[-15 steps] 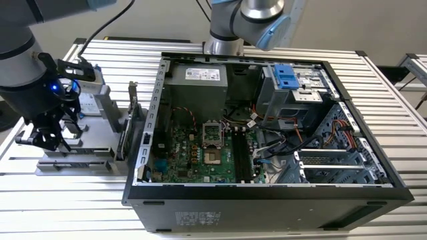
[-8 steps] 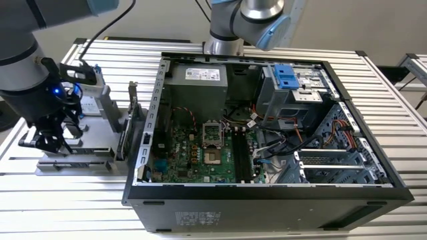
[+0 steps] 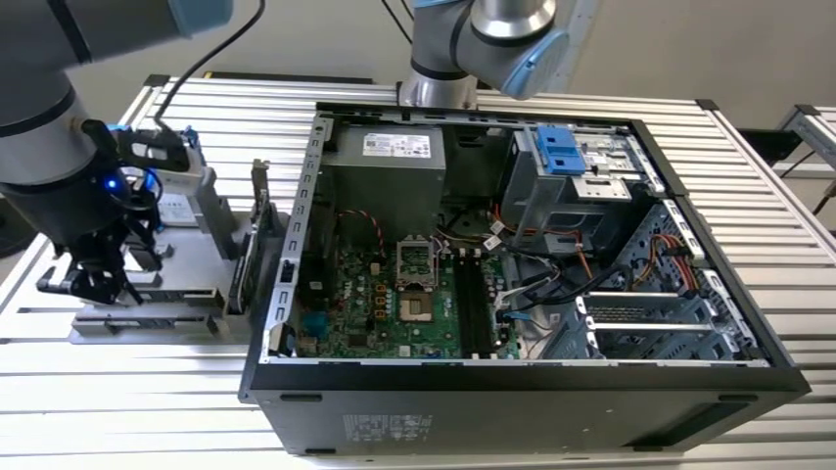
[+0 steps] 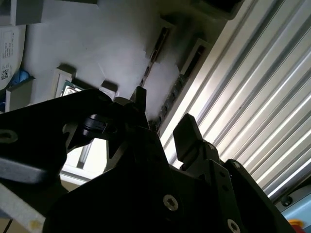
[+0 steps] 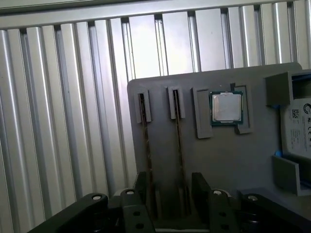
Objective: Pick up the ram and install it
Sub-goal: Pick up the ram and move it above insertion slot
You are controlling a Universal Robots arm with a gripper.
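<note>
Standing on the slatted counter (image 3: pixel 78 392), exterior view: open computer case (image 3: pixel 523 392); grey parts tray (image 3: pixel 144 323) at the exterior view's left; gripper (image 3: pixel 98 279) low over that tray.

First wrist view: jaws open, straddling the ram (image 5: pixel 179 145), which stands on edge in a tray slot. Second ram stick (image 5: pixel 146 145) in the neighbouring slot; processor chip (image 5: pixel 227 108) and hard drive (image 5: pixel 299 131) alongside.

Second wrist view: dark fingers (image 4: pixel 187 131) apart above the tray's slots.

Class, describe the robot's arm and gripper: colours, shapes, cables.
The arm has silver joints with light-blue caps, a dark wrist section and a black cable. The gripper is black, with two blocky fingers and visible screws.
</note>
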